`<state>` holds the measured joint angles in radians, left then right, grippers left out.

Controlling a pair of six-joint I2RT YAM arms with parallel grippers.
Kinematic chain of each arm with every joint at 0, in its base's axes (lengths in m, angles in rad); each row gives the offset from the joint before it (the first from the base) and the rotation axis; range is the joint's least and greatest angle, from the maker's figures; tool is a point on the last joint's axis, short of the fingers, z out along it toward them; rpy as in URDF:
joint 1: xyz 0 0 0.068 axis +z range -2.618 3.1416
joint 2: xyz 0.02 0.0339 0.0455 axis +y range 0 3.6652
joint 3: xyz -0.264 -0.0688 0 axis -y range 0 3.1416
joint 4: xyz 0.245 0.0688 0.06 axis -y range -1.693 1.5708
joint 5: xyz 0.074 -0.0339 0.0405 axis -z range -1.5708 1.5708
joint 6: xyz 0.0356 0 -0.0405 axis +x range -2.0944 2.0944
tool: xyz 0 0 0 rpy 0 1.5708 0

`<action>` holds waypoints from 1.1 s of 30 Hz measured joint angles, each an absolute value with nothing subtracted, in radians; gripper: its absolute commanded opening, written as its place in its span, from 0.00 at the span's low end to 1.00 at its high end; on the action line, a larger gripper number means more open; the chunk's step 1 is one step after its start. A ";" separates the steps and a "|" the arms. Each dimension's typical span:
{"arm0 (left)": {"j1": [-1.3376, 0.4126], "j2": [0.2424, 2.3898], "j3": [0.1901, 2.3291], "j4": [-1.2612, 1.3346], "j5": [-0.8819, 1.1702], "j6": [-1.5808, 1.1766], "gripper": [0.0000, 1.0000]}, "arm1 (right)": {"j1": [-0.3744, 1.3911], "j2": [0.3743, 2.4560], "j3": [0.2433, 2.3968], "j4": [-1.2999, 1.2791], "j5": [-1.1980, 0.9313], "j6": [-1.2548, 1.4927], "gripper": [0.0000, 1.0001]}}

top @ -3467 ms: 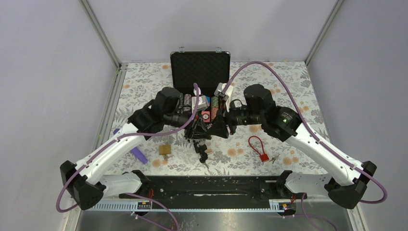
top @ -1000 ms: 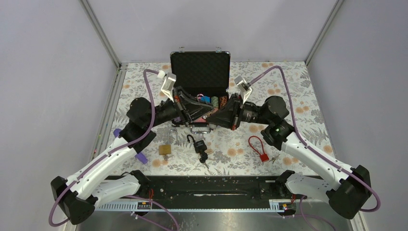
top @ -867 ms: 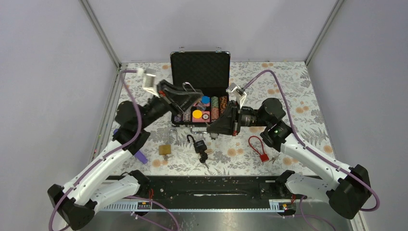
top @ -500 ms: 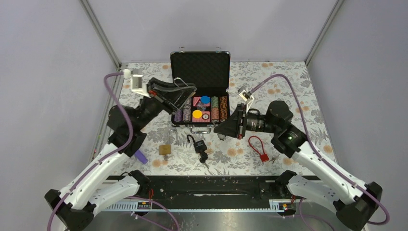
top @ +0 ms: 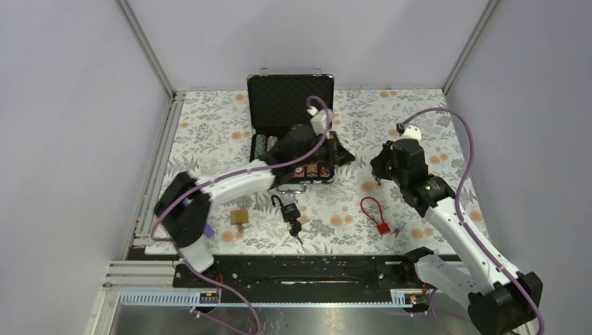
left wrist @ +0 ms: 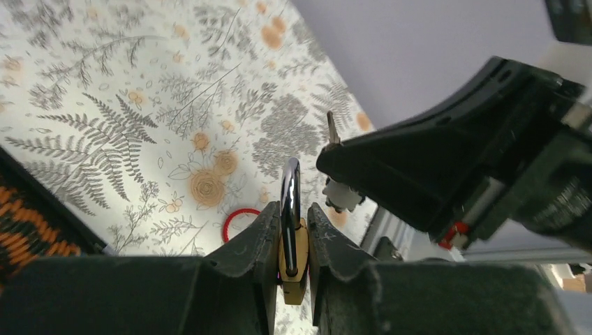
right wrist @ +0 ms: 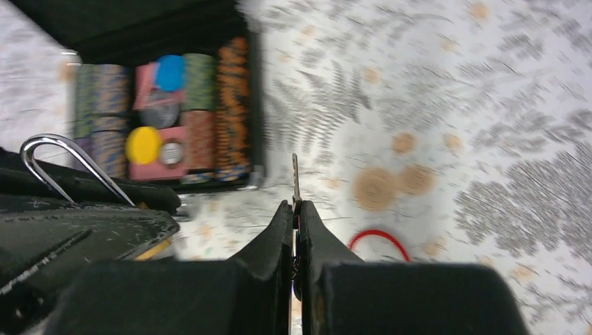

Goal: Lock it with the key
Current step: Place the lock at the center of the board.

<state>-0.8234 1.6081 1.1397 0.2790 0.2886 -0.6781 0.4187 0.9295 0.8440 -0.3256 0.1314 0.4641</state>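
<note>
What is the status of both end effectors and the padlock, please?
Left end effector shut on brass padlock, shackle up. Right end effector shut on key. Key apart from padlock, not inserted; nothing between them.

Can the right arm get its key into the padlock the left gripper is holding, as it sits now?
Probably yes. The left gripper clamps the padlock shackle-back, so its base faces outward; the key in the right gripper can reach the keyhole end.

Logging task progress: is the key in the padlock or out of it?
Out. The key sticks bare from the right gripper, apart from the brass padlock clamped in the left gripper.
</note>
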 measured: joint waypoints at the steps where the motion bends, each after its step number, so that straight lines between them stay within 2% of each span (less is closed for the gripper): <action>1: -0.837 1.673 1.178 0.271 0.278 -0.682 0.00 | 0.397 0.949 0.821 -0.321 0.157 0.467 0.00; 6: -0.876 1.965 1.388 0.232 0.233 -0.706 0.00 | 0.330 1.072 0.746 -0.273 0.199 0.466 0.07; 12: -0.888 2.214 1.563 0.194 0.202 -0.761 0.04 | 0.226 1.277 0.761 -0.202 0.199 0.432 0.05; 18: -0.891 2.319 1.624 0.112 0.175 -0.794 0.17 | 0.144 1.414 0.772 -0.156 0.165 0.430 0.04; 22: -0.893 2.335 1.635 0.102 0.175 -0.811 0.35 | 0.143 1.472 0.778 -0.115 0.109 0.443 0.06; 24: -0.895 2.335 1.640 0.102 0.175 -0.813 0.47 | 0.143 1.498 0.788 -0.101 0.092 0.452 0.09; 27: -0.896 2.335 1.653 0.107 0.169 -0.817 0.58 | 0.143 1.522 0.801 -0.090 0.083 0.461 0.16; 30: -0.898 2.334 1.657 0.111 0.155 -0.811 0.62 | 0.142 1.533 0.811 -0.088 0.068 0.468 0.23; 33: -0.899 2.324 1.655 0.098 0.116 -0.802 0.62 | 0.134 1.542 0.828 -0.094 0.049 0.482 0.38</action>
